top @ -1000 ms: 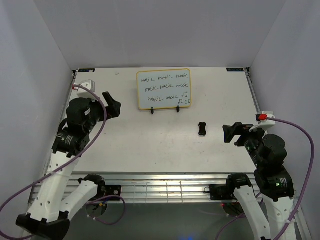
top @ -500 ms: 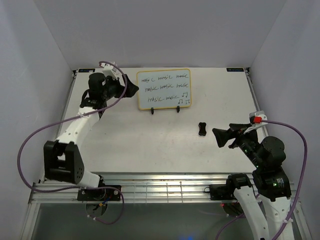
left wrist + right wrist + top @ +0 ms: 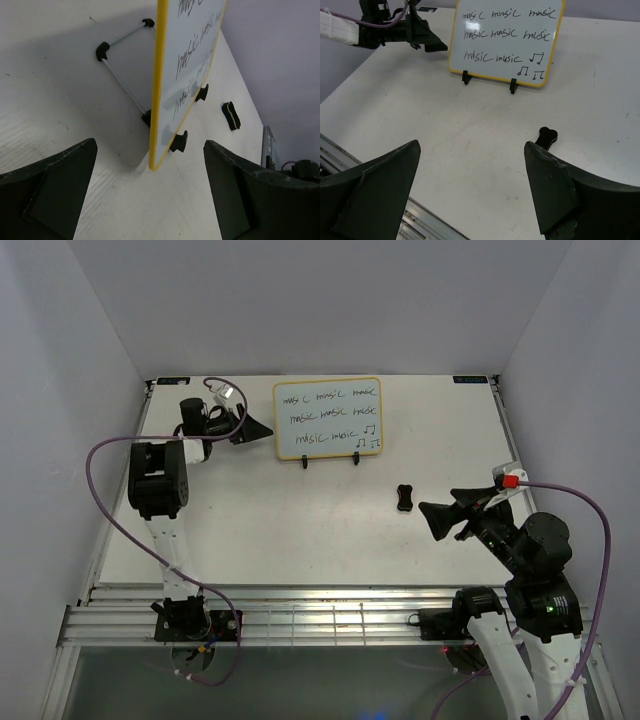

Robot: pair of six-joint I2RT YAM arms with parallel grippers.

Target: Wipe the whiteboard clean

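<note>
Toward the whiteboard (image 3: 327,418) my left gripper (image 3: 258,427) has swung, arm stretched, jaws spread beside its left frame edge. It stands propped on a wire stand (image 3: 122,75) at the far middle of the table (image 3: 250,520). I judge it light, stiff and easily tipped, so I'd pinch the yellow frame. My right gripper (image 3: 436,519) hovers open near the eraser (image 3: 405,497).

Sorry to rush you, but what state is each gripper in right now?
Left gripper: open, holding nothing, at the left edge of the whiteboard.
Right gripper: open, holding nothing.
</note>
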